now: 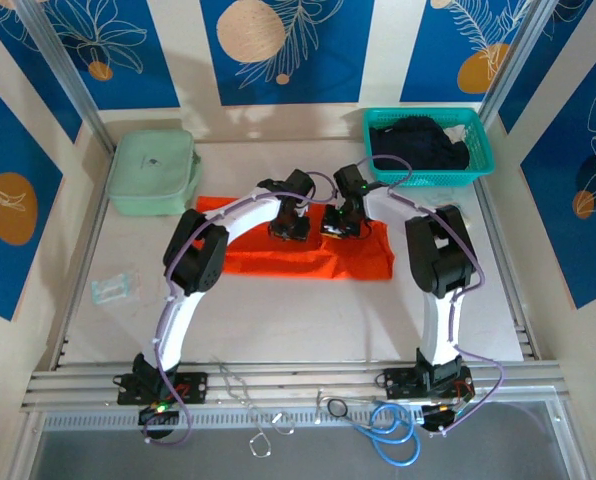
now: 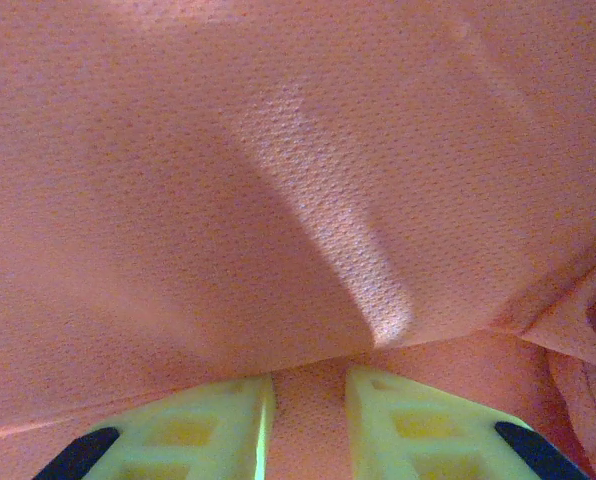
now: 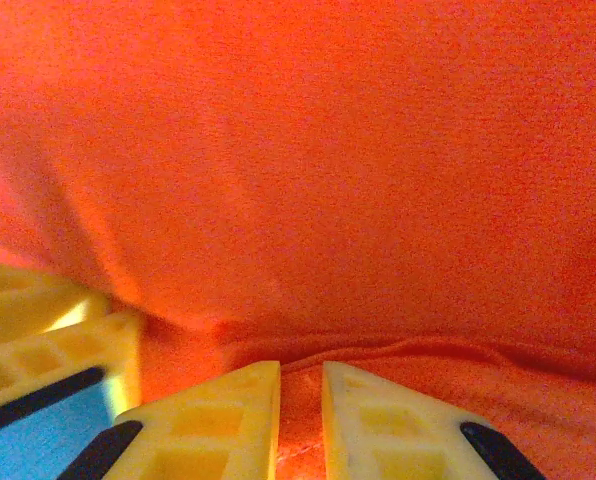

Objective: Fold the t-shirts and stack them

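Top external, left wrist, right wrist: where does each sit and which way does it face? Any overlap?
Top external: above and behind the arm bases, looking down on the table; both arms show whole, left gripper and right gripper down on the orange t-shirt.
Left wrist: on the left wrist, facing along its fingers, close on orange fabric seen between them.
Right wrist: same on the right wrist; fingers slightly apart over orange fabric.
Shared: all three see the orange t-shirt and gripper fingers.

blue-and-cream leaf-print walls (image 1: 308, 50) ring a pale table (image 1: 308, 320) — evenly lit.
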Action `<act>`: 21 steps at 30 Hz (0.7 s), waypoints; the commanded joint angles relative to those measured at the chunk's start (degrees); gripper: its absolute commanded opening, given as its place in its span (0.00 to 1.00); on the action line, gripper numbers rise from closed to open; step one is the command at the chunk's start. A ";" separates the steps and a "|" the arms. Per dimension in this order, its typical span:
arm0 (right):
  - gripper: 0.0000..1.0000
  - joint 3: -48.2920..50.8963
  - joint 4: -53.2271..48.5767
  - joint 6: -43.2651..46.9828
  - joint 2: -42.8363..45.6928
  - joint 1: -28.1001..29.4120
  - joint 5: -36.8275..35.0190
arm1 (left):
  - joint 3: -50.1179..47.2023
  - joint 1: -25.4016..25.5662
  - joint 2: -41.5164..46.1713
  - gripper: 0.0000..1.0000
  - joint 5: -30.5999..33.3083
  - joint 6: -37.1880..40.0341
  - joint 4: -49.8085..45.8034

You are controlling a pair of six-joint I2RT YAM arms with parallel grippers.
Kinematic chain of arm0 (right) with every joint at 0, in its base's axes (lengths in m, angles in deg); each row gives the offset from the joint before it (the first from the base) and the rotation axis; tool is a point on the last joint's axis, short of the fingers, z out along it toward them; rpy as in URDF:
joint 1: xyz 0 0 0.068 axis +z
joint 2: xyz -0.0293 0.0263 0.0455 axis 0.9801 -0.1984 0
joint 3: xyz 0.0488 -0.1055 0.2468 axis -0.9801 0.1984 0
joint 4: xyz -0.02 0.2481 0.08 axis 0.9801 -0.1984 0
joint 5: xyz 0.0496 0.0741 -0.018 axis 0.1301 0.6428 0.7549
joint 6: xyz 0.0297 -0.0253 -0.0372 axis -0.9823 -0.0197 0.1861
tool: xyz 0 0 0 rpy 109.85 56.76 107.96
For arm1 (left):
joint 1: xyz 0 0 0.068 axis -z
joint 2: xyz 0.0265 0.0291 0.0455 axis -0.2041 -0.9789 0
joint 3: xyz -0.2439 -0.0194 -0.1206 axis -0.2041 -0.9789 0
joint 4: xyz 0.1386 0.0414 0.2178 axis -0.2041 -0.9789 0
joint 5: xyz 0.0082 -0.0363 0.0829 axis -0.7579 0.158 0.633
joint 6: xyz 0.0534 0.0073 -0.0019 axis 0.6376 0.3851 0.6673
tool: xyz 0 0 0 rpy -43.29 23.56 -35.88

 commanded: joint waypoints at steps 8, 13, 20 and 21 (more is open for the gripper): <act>0.18 -2.66 -0.78 -1.31 -0.68 0.47 1.76 | -0.59 -1.25 11.13 0.37 11.39 4.64 -9.49; 0.22 -1.61 -3.19 0.27 8.94 0.42 -1.68 | 3.33 -5.39 9.41 0.38 11.98 5.24 -12.23; 0.25 6.22 -8.63 -0.26 20.96 -0.03 -5.58 | 5.69 -13.72 1.75 0.36 7.17 5.04 -9.68; 0.25 7.80 -9.06 -0.86 21.93 -0.07 -5.73 | 6.17 -14.34 0.78 0.35 7.21 5.16 -9.41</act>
